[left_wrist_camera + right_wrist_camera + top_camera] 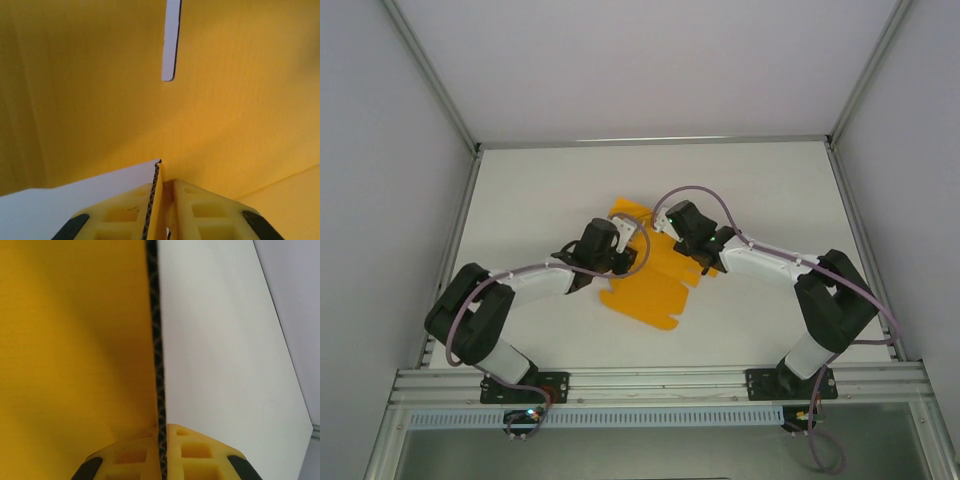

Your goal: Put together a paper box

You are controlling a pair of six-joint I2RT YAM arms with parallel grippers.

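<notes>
Ripping is the risk: left gripper (164, 189) is part open around an edge and right gripper (161, 432) pinches an edge of the paper box (645, 280) in the middle of the table (770, 190), so hard pulling could tear it

A bright orange-yellow paper box (645, 290), a die-cut sheet of thin card, lies mid-desk on the white desk (770, 190), between the two arms. The left arm's fingers (205, 212) are at its left side, part open around a card edge. The right arm's fingers (200, 455) are at its far right side, pinching an edge, near the left ones.
</notes>
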